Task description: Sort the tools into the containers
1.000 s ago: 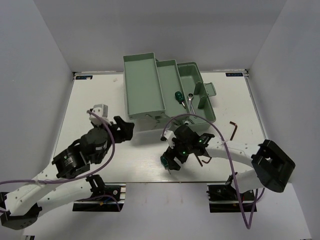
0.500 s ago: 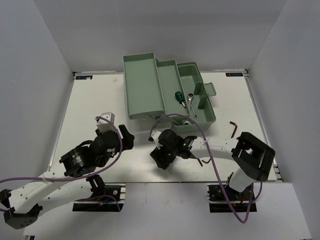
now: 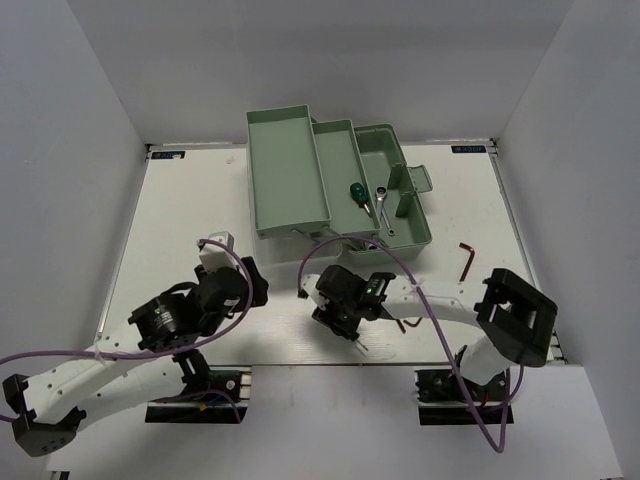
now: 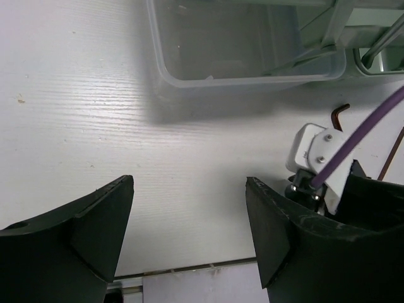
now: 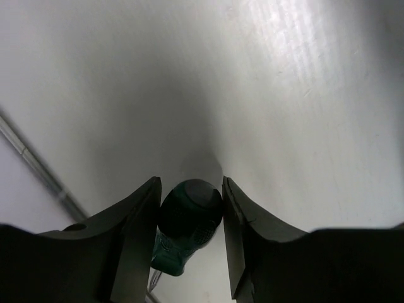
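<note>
My right gripper (image 3: 341,322) is down on the table in front of the toolbox. Its fingers press both sides of a stubby green-handled screwdriver (image 5: 188,218), which lies on the table with its thin shaft (image 3: 360,346) poking out toward the near edge. The pale mint-green toolbox (image 3: 287,182) stands open at the back. In its middle tray lies a second green screwdriver (image 3: 355,192), in its right one a silver wrench (image 3: 382,206). My left gripper (image 4: 189,208) hangs open over bare table, left of the right arm, nothing between its fingers.
Three dark hex keys lie on the table: one (image 3: 468,257) at the right, two (image 3: 411,323) beside my right arm. The toolbox's near tray wall (image 4: 249,77) is ahead of the left gripper. The table's front edge (image 4: 189,270) runs close below both grippers.
The right gripper moved left and down to the table and closed its fingers onto the screwdriver handle. The left arm drew back toward the near edge, still open.
</note>
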Available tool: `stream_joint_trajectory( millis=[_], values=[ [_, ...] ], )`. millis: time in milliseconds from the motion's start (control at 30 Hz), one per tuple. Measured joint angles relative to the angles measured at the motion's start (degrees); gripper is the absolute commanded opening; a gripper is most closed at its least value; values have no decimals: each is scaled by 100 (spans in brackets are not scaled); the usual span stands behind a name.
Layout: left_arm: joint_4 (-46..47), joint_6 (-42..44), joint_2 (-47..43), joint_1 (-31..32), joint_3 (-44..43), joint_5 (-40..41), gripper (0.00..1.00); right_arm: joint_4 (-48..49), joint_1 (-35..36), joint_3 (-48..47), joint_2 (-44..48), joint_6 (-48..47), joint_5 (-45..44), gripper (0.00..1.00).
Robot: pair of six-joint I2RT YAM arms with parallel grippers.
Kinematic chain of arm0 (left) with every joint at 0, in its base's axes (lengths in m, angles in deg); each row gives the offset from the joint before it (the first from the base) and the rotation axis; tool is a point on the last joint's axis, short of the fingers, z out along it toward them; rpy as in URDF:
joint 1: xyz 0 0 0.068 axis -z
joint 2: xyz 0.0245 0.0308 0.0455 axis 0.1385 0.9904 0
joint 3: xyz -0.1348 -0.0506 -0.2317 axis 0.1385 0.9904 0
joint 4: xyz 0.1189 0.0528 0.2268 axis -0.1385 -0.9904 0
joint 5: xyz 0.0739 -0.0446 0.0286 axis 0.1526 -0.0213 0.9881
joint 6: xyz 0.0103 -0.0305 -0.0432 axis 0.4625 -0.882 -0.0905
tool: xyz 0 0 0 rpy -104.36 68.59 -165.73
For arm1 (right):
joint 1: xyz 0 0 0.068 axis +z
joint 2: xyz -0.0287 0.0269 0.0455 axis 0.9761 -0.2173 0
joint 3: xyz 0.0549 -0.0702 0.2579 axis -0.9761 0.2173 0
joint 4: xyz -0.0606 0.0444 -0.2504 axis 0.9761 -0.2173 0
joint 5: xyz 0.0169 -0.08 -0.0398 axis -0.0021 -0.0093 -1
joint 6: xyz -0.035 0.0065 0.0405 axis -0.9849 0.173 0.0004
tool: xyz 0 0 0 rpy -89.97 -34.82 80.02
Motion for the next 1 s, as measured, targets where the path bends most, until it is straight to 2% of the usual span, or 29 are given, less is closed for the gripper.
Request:
stream_joint_trajectory(
  millis=[267,367,533,600,733,867,1000],
  values=[
    [487,146,299,0,186,-332,79,-1744,-151,-964,1016,-1008,929,0],
    [667,258,409,0,201,-474,79,-2096,-282,-1631,1464,-1384,813,0],
    [863,415,455,0,201,-605,78,-2476,-697,-2553,1917,-1969,103,0],
    [909,472,442,0,201,-623,78,-2433,-868,-2671,2052,-2153,-334,0],
    [1176,691,369,0,243,-815,69,-1692,-1270,-2673,1956,-2452,-1263,0],
    [1681,973,306,0,533,-1276,67,-365,-1578,-2828,949,-2658,-2037,0],
    [1934,1110,378,0,660,-1626,68,251,-1897,-3362,-227,-2651,-2046,0]
  ],
)
